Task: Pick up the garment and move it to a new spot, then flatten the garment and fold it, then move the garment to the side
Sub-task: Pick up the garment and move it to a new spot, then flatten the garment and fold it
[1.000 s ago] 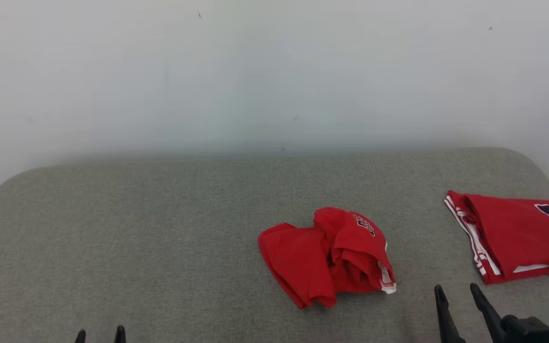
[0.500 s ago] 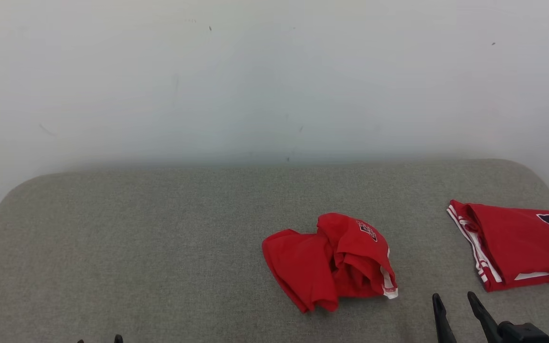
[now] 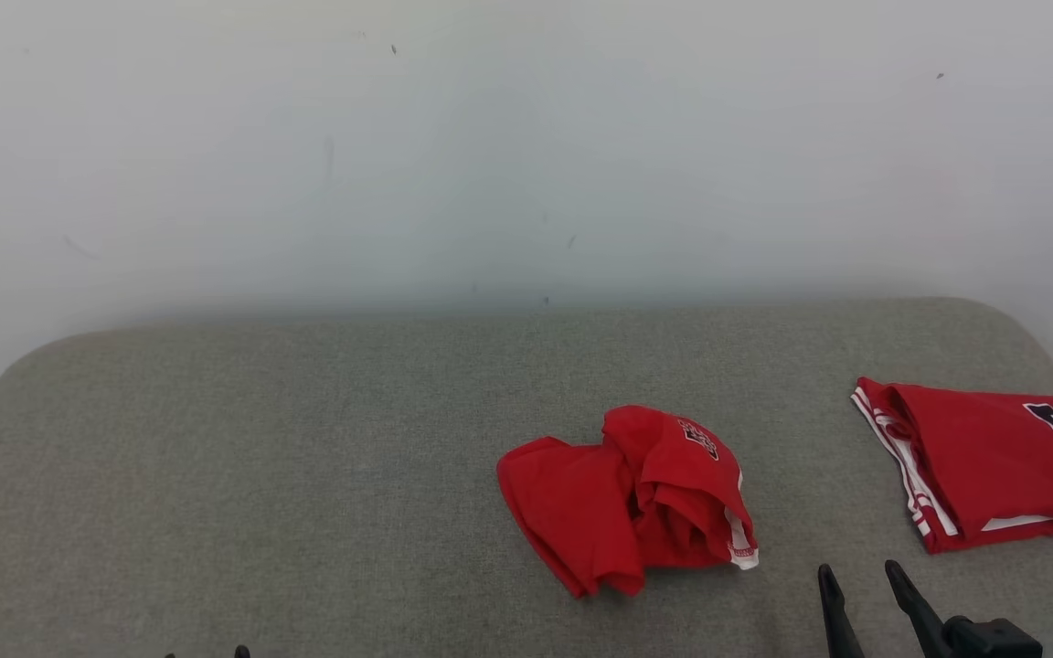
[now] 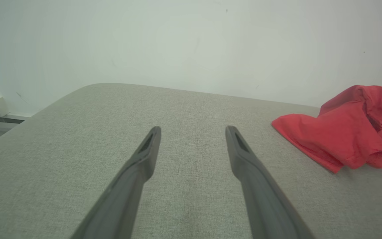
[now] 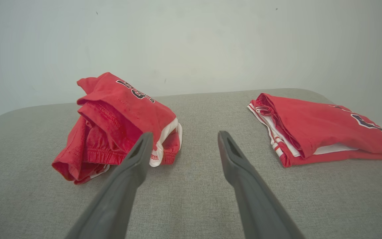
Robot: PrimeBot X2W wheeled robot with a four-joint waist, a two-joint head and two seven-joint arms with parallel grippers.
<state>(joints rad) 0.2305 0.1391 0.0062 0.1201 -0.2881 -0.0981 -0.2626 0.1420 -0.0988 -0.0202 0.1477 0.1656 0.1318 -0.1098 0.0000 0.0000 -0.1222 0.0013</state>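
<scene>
grey table (image 3: pixel 307 475) bears crumpled red garment (image 3: pixel 627 498).

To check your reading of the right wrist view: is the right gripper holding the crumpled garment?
No, the right gripper is open and empty, apart from the crumpled garment.

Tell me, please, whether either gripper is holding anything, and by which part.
Nothing is held: the left gripper and right gripper are both open, clear of the crumpled red garment.

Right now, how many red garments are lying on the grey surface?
2. The crumpled garment lies near the middle of the grey surface, ahead-left of the right end effector. The folded garment lies at the surface's right edge, partly out of frame. Others may lie out of view.
</scene>
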